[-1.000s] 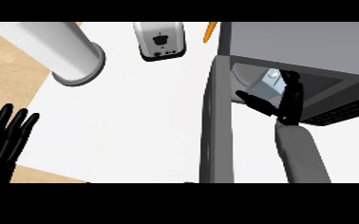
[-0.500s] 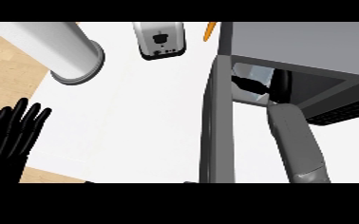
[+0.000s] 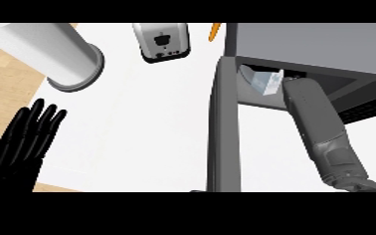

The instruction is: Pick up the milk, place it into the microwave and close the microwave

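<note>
The milk carton [image 3: 266, 81], pale and bluish, shows inside the open microwave [image 3: 308, 45], just behind the cavity's front edge at its left side. My right forearm [image 3: 317, 124] reaches into the cavity right beside the carton. The right hand itself is hidden inside the microwave. The microwave door [image 3: 224, 134] stands open, swung out toward me as a tall dark-grey slab left of the forearm. My left hand [image 3: 29, 137] rests open, fingers up, at the lower left edge.
A silver toaster [image 3: 161, 41] stands at the back centre. A large grey cylinder [image 3: 57, 55] lies at the back left. An orange carrot-like object [image 3: 214, 31] sits beside the microwave's back corner. White counter [image 3: 147, 114] spreads between the left hand and the door.
My right arm has pushed deeper into the microwave, so the black hand has gone out of sight and the milk carton still shows in the opening. The left hand has come up slightly.
</note>
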